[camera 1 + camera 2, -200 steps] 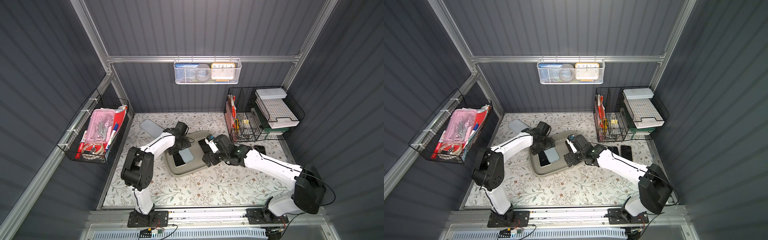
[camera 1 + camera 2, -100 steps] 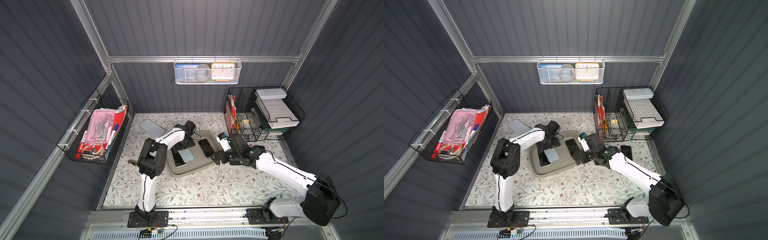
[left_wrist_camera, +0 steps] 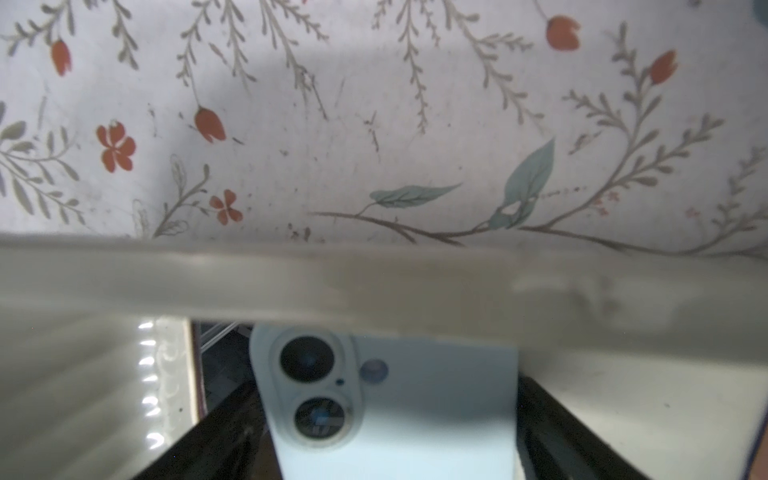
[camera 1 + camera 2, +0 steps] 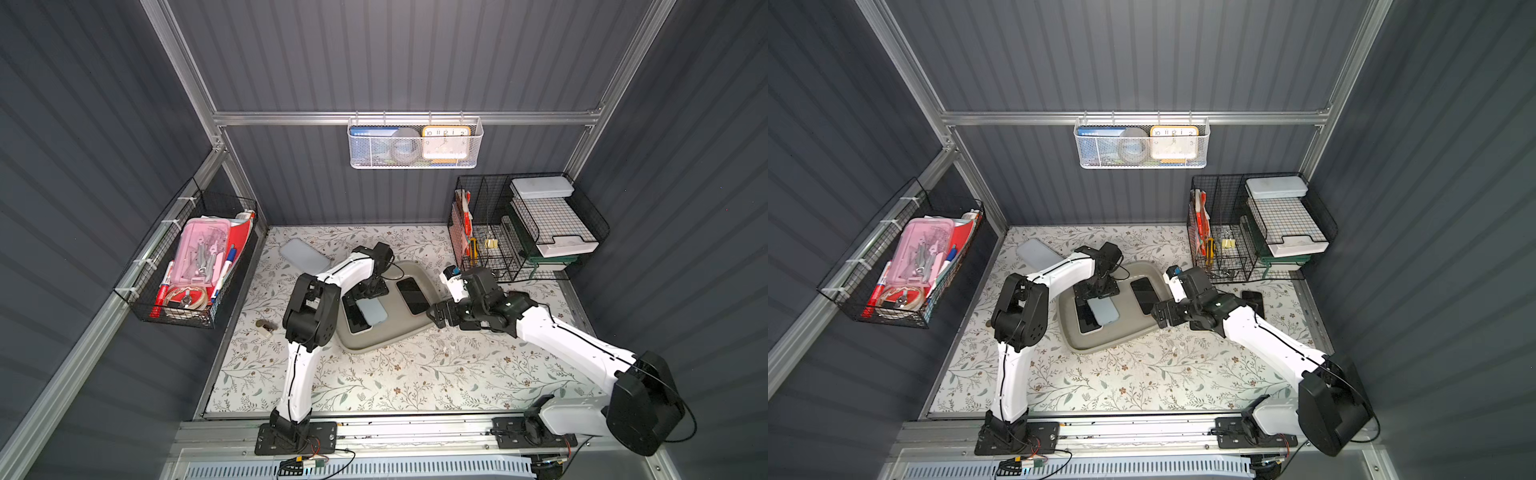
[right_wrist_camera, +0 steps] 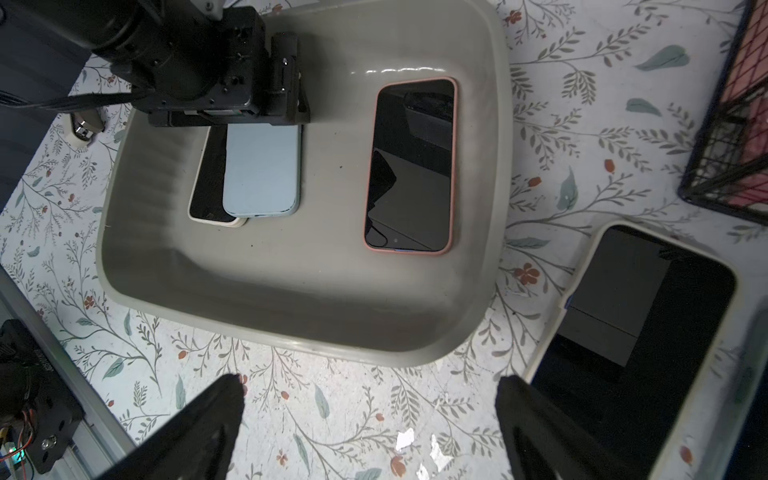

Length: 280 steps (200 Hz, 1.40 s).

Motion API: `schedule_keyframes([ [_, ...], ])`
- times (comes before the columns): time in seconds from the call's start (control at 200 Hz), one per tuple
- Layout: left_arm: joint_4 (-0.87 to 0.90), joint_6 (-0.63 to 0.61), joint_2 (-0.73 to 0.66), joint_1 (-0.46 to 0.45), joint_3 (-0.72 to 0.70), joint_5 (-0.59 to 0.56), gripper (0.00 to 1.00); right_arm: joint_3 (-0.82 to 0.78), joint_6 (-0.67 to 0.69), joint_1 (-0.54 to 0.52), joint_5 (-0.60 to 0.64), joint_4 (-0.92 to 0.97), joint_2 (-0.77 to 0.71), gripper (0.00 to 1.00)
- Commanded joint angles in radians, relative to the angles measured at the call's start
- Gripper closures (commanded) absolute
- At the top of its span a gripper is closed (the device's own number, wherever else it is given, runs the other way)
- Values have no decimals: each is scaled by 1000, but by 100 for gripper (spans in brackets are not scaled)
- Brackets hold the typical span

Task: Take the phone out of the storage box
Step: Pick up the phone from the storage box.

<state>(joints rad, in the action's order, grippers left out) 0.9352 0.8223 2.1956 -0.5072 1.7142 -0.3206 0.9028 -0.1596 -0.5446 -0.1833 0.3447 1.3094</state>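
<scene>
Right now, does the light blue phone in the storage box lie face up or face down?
Face down. The light blue phone shows its plain back, with its camera lenses upward.

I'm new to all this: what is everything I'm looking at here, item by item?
storage box: one, grey-beige, middle of the table.
phones in the box: three; light blue phone partly on a dark-screened phone in a pale case, pink-edged phone apart.
phone outside the box: at least one, dark screen, pale case, right of the box.
slab: one, pale bluish-grey, table's far left corner.
small object: one, unidentifiable, left of the box.
wire basket: one, black, left wall, holding a pink case.
mesh basket: one, white, back wall, holding a yellow clock.
wire rack: one, black, far right corner.
left arm: white and black; jaws low over the light blue phone, grip unclear.
right arm: white and black; jaws open, empty, beside the box.
</scene>
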Motion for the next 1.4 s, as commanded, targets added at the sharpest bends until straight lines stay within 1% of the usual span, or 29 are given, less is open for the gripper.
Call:
schedule_keyframes([
  [0.0,41,-11,22,1,-6,-10,11,-17,4,11,-1,-9,-30,1],
  [0.27,11,-25,-29,1,-33,-11,33,-19,0,12,-27,-29,-43,1],
  [0.36,-9,-29,-57,1,-55,-10,38,-8,-5,12,-53,-26,-38,1],
  [0.38,-14,-30,-64,1,-60,-9,39,-6,-8,12,-94,-23,-38,1],
  [0.425,-21,-35,-81,1,-71,-4,41,2,-11,11,-116,-14,-35,1],
  [0.55,-46,-43,-144,1,-102,10,47,11,-17,-11,-112,-10,-52,1],
  [0.655,-62,-55,-202,0,-118,27,52,27,-10,-71,-75,-16,-63,1],
  [0.665,-63,-57,-206,0,-120,29,52,29,-9,-79,-43,-16,-63,1],
  [0.685,-66,-62,-217,0,-123,34,53,32,-6,-93,-22,-16,-62,1],
  [0.756,-73,-76,-249,-1,-129,46,56,46,3,-149,27,-28,-54,1],
  [0.851,-75,-87,-290,-1,-134,53,57,59,4,-225,92,-57,-33,1],
  [0.896,-77,-93,-311,-1,-138,54,60,65,-4,-252,111,-73,-20,2],
  [1.051,-91,-117,-368,-1,-152,67,65,85,-43,-331,163,-152,53,3],
  [1.126,-94,-129,-381,0,-151,80,66,113,-40,-371,183,-176,98,3],
  [1.191,-98,-141,-388,-1,-149,96,66,147,-29,-400,224,-171,138,1],
  [1.326,-102,-153,-406,-1,-143,119,67,211,-28,-433,291,-171,212,1],
  [1.396,-102,-159,-418,-1,-135,127,68,244,-21,-457,354,-168,250,1],
])
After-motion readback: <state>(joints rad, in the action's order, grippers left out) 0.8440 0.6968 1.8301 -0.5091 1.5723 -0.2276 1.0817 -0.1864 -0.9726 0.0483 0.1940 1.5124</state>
